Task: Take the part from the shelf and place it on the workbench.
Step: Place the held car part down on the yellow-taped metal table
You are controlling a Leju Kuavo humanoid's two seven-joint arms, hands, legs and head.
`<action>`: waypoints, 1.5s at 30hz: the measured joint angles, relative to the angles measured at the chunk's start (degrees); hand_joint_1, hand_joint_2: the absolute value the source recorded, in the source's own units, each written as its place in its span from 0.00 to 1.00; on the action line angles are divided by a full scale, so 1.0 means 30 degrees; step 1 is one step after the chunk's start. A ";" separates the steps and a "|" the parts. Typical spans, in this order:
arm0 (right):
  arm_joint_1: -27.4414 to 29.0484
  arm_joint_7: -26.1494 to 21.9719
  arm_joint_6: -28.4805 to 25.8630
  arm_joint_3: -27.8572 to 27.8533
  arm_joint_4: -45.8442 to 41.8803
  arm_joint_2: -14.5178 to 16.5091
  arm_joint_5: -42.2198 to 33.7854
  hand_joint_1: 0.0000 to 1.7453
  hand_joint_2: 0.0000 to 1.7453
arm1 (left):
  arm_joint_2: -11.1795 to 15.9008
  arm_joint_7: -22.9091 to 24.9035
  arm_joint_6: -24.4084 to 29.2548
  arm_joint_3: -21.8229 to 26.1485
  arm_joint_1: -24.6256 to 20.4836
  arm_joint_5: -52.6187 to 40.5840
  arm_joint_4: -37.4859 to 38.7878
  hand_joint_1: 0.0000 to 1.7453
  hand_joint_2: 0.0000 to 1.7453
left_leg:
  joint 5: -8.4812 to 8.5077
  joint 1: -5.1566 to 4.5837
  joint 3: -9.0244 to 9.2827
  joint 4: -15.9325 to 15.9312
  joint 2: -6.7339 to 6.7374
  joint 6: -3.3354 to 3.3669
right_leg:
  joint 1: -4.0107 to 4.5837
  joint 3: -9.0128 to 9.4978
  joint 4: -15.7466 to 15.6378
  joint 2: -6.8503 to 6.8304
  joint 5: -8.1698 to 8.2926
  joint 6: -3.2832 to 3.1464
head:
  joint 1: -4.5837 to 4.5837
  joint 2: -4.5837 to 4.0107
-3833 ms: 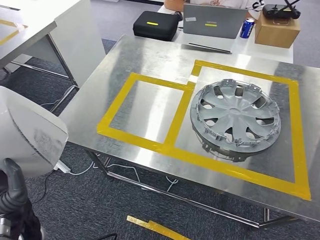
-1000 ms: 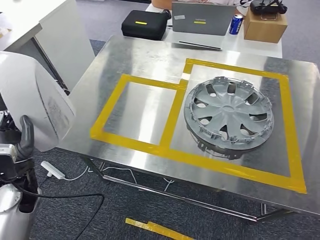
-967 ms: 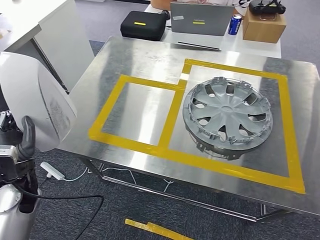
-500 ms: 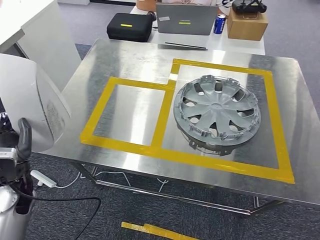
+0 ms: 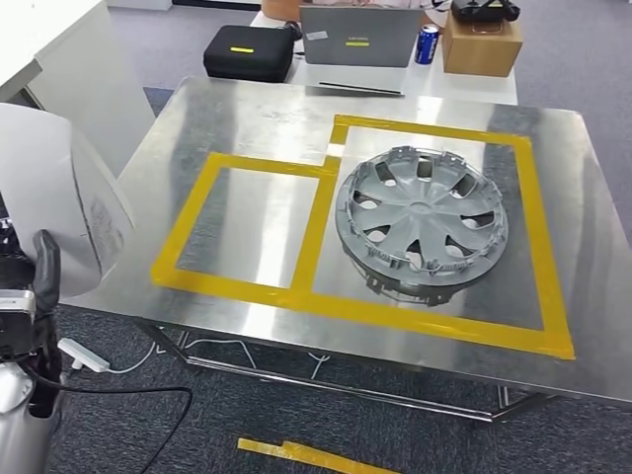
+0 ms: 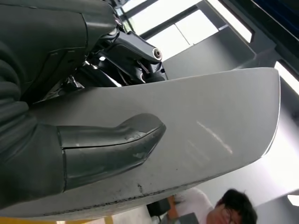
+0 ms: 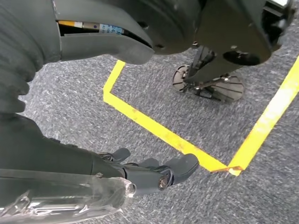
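The part (image 5: 52, 197) is a pale grey curved panel, held up at the far left of the head view by my left hand (image 5: 40, 281). In the left wrist view the thumb (image 6: 105, 149) presses on the panel (image 6: 211, 126) while the darker fingers grip its other side. The workbench (image 5: 246, 109) is a metal table ahead, with two squares marked in yellow tape. The left square (image 5: 246, 222) is bare; a silver wheel cover (image 5: 421, 222) lies in the right one. My right hand (image 7: 148, 175) hangs over the carpet, fingers out, holding nothing.
Behind the workbench stand a black case (image 5: 247, 51), a laptop (image 5: 357, 35), a blue can (image 5: 427, 44) and a cardboard box (image 5: 481, 44). A white table (image 5: 82, 69) is at the left. A power strip (image 5: 83, 355) and loose yellow tape (image 5: 313, 456) lie on the floor.
The whole picture has shifted, so the camera has moved and the workbench now lies more squarely ahead. My left hand lifted the panel higher early on and keeps holding it.
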 joint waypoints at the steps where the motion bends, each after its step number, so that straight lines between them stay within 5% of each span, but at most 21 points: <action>1: 0.0012 0.0011 0.0024 0.0009 0.0009 -0.0002 0.0015 0.00 1.00 | 0.0084 0.0015 -0.0064 0.0097 -0.0159 -0.0024 0.0119 1.00 1.00 | -0.0089 0.0034 -0.0022 0.0068 0.0000 -0.0095 | -0.0001 0.0008 -0.0036 0.0010 0.0031 -0.0109 | -0.0002 0.0000; 3: 0.0014 0.0022 0.0064 0.0054 0.0020 -0.0011 0.0033 0.00 1.00 | 0.0241 0.0089 -0.0190 0.0290 -0.0517 0.0022 0.0379 1.00 1.00 | -0.0779 0.0077 -0.0429 0.1007 -0.0008 -0.0255 | -0.0030 0.0050 -0.0120 0.0024 0.0095 -0.0335 | -0.0058 0.0000; 5: -0.0008 0.0033 0.0087 0.0120 0.0026 -0.0018 0.0056 0.00 1.00 | 0.0325 0.0428 -0.0401 0.0474 -0.0910 0.0348 0.0747 1.00 1.00 | -0.1916 0.0085 -0.1502 0.3275 -0.0015 -0.0332 | 0.0001 0.0069 -0.0136 0.0034 0.0092 -0.0477 | -0.0104 0.0000; 7: -0.0021 0.0067 0.0095 0.0168 0.0029 -0.0018 0.0093 0.00 1.00 | 0.0332 0.0996 -0.0587 0.0610 -0.1289 0.0871 0.1238 1.00 1.00 | -0.2344 0.0086 -0.2409 0.5021 -0.0015 -0.0339 | 0.0057 0.0087 -0.0129 0.0057 0.0068 -0.0539 | -0.0102 0.0000; 9: -0.0029 0.0160 -0.0014 0.0217 0.0033 -0.0013 0.0086 0.00 1.00 | 0.0294 0.1545 -0.0357 0.0719 -0.1828 0.1333 0.1809 1.00 1.00 | -0.1361 0.0081 -0.2160 0.4278 -0.0016 -0.0252 | 0.0105 0.0149 -0.0121 0.0102 0.0048 -0.0553 | -0.0098 0.0000; 12: -0.0107 0.0353 -0.0460 0.0273 0.0045 0.0111 0.0031 0.00 1.00 | 0.0174 0.2016 0.0617 0.0900 -0.2947 0.1647 0.2673 1.00 1.00 | 0.0270 0.0015 -0.0728 0.1090 -0.0067 -0.0015 | 0.0205 0.0166 -0.0064 0.0169 0.0007 -0.0470 | -0.0093 0.0000; 17: -0.0252 0.0419 -0.0655 0.0353 0.0144 0.0262 0.0130 0.00 1.00 | 0.0327 0.1578 0.2034 0.0985 -0.4585 0.0764 0.4362 1.00 1.00 | 0.0299 0.0024 -0.0383 0.0075 -0.0078 0.0325 | 0.0220 -0.0174 0.0204 0.0193 -0.0140 -0.0036 | -0.0046 0.0000; 21: -0.0280 0.0257 -0.0167 0.0512 0.0168 0.0095 0.0366 0.00 1.00 | 0.0897 0.0868 0.2042 0.1208 -0.5965 0.0233 0.6307 1.00 1.00 | 0.0361 0.0068 -0.0342 0.0003 -0.0003 0.0533 | 0.0095 -0.2308 0.4365 0.0132 -0.2005 0.0293 | 0.0073 0.0000; 23: -0.0267 0.0222 0.0066 0.0579 0.0169 -0.0022 0.0393 0.00 1.00 | 0.1219 0.0530 0.1836 0.1288 -0.6448 -0.0221 0.7396 1.00 1.00 | 0.0359 0.0042 -0.0334 0.0011 0.0022 0.0540 | 0.0076 -0.2887 0.5328 0.0127 -0.1962 0.0326 | 0.0077 0.0000; 26: -0.0314 0.0200 0.0264 0.0694 0.0169 -0.0199 0.0419 0.00 1.00 | 0.1647 0.0227 0.1550 0.1337 -0.7075 -0.0695 0.8755 1.00 1.00 | 0.0328 0.0008 -0.0292 0.0022 0.0014 0.0472 | 0.0093 -0.1401 0.2134 0.0108 -0.0190 0.0164 | 0.0080 0.0000; 28: -0.0388 0.0180 0.0319 0.0761 0.0169 -0.0275 0.0426 0.00 1.00 | 0.1860 0.0140 0.1448 0.1370 -0.7438 -0.0957 0.9400 1.00 1.00 | 0.0318 -0.0053 -0.0332 0.0056 0.0013 0.0309 | 0.0132 -0.0438 0.0275 0.0103 0.0331 0.0002 | 0.0057 0.0000; 31: -0.0423 0.0137 0.0359 0.0801 0.0169 -0.0330 0.0433 0.00 1.00 | 0.2048 0.0096 0.1139 0.1362 -0.7934 -0.1594 1.0305 1.00 1.00 | 0.0322 -0.0035 -0.0368 0.0045 0.0012 0.0010 | 0.0155 -0.0249 -0.0086 0.0127 0.0361 -0.0281 | 0.0051 0.0000; 33: -0.0468 0.0100 0.0372 0.0823 0.0169 -0.0342 0.0433 0.00 1.00 | 0.2097 0.0087 0.0989 0.1310 -0.8197 -0.1840 1.0801 1.00 1.00 | -0.0172 0.0003 -0.0595 0.0608 -0.0003 -0.0169 | 0.0092 -0.0183 -0.0224 0.0130 0.0454 -0.0499 | -0.0016 0.0000; 36: -0.0527 0.0075 0.0382 0.0878 0.0169 -0.0348 0.0433 0.00 1.00 | 0.2110 0.0075 0.0929 0.1231 -0.8430 -0.1929 1.1413 1.00 1.00 | -0.1804 0.0044 -0.2035 0.3792 -0.0012 -0.0352 | 0.0083 -0.0152 -0.0274 0.0152 0.0483 -0.0627 | -0.0108 0.0000; 38: -0.0512 0.0075 0.0384 0.0914 0.0169 -0.0352 0.0432 0.00 1.00 | 0.2086 0.0104 0.0896 0.1191 -0.8419 -0.1891 1.1710 1.00 1.00 | -0.1978 0.0058 -0.2684 0.5092 -0.0012 -0.0400 | 0.0091 -0.0146 -0.0252 0.0181 0.0468 -0.0643 | -0.0104 0.0000; 39: -0.0509 0.0071 0.0381 0.0923 0.0169 -0.0353 0.0428 0.00 1.00 | 0.2057 0.0171 0.0883 0.1180 -0.8430 -0.1793 1.1816 1.00 1.00 | -0.1529 0.0066 -0.2552 0.4742 -0.0012 -0.0395 | 0.0090 -0.0141 -0.0231 0.0199 0.0460 -0.0633 | -0.0104 0.0000; 42: -0.0528 0.0049 0.0344 0.0941 0.0169 -0.0353 0.0417 0.00 1.00 | 0.1837 0.0435 0.0832 0.1169 -0.8622 -0.1376 1.1979 1.00 1.00 | 0.0262 0.0071 -0.1090 0.1477 -0.0017 -0.0279 | 0.0127 -0.0182 -0.0113 0.0227 0.0388 -0.0508 | -0.0102 0.0000; 45: -0.0538 0.0066 0.0292 0.0960 0.0169 -0.0370 0.0435 0.00 1.00 | 0.1440 0.0514 0.0567 0.1129 -0.8764 -0.1179 1.2023 1.00 1.00 | 0.0394 -0.0015 -0.0617 0.0224 -0.0035 -0.0031 | 0.0210 -0.0373 -0.0035 0.0212 0.0399 -0.0254 | -0.0075 0.0000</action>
